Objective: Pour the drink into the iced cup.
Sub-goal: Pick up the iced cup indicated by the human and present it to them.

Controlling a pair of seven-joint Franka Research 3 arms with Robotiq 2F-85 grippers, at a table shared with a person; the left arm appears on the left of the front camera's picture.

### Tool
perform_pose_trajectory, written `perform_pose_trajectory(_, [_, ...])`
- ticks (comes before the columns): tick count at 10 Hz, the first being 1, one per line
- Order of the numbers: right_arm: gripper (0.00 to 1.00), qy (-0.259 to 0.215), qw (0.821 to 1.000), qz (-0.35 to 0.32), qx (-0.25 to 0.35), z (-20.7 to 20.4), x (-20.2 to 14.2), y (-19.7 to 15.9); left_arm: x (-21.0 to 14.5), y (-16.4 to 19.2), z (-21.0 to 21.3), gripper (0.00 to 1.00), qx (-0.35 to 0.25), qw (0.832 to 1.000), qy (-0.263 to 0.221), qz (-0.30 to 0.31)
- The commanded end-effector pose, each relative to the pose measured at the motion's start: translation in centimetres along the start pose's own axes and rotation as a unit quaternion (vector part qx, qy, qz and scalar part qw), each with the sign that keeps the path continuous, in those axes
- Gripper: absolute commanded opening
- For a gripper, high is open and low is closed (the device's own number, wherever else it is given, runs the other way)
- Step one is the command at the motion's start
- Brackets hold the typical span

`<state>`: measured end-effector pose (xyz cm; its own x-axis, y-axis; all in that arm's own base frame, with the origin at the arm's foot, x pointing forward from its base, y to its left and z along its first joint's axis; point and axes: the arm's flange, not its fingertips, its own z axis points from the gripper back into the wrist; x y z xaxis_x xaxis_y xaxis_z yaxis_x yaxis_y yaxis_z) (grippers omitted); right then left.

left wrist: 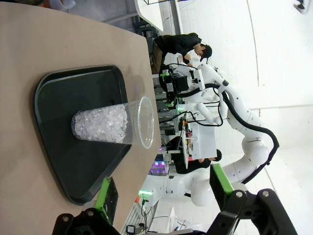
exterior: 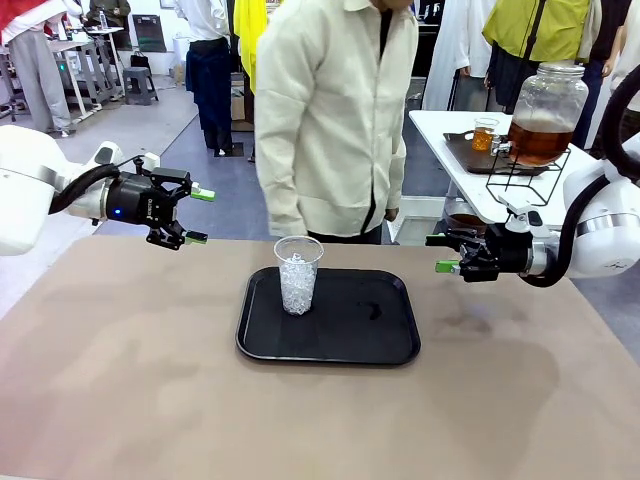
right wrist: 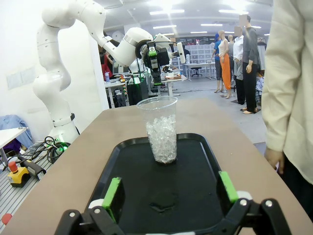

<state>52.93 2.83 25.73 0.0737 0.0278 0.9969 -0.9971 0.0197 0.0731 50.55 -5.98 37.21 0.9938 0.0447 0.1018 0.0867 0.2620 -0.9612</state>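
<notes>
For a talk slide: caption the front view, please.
Open left gripper and right gripper flank an ice-filled cup on a black tray; a person stands opposite.

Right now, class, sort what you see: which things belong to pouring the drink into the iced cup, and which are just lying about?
Belong to the job: iced cup; glass jar of amber drink; small cup of drink beside the jar.

Just lying about: black tray under the iced cup; wire stand below the jar; white side table.
</notes>
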Motion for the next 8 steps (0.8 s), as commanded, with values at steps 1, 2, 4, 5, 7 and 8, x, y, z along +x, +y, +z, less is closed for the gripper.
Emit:
perform_pose_trajectory(1, [1.00, 0.000, 1.000, 0.002, 0.002, -0.16, 0.24, -0.13, -0.01, -0.07, 0.03, 1.00, 0.003, 1.000, 0.001, -0.002])
perform_pose_trajectory(2, [1.00, 0.000, 1.000, 0.002, 0.002, -0.16, 0.24, -0.13, -0.01, -0.07, 0.03, 1.00, 0.003, 1.000, 0.001, -0.002])
perform_pose_trajectory(4, [1.00, 0.000, 1.000, 0.002, 0.002, -0.16, 0.24, -0.13, -0.01, -0.07, 0.03, 1.00, 0.003, 1.000, 0.001, -0.002])
perform_pose_trajectory(5, [1.00, 0.000, 1.000, 0.002, 0.002, -0.16, 0.24, -0.13, -0.01, -0.07, 0.03, 1.00, 0.003, 1.000, 0.001, -0.002])
perform_pose_trajectory(7, [1.00, 0.000, 1.000, 0.002, 0.002, -0.16, 0.24, -0.13, -0.01, -0.07, 0.03, 1.00, 0.003, 1.000, 0.001, -0.002])
perform_pose_trajectory(8, [1.00, 0.000, 1.000, 0.002, 0.002, -0.16, 0.24, -0.13, -0.01, -0.07, 0.03, 1.00, 0.003, 1.000, 0.001, -0.002])
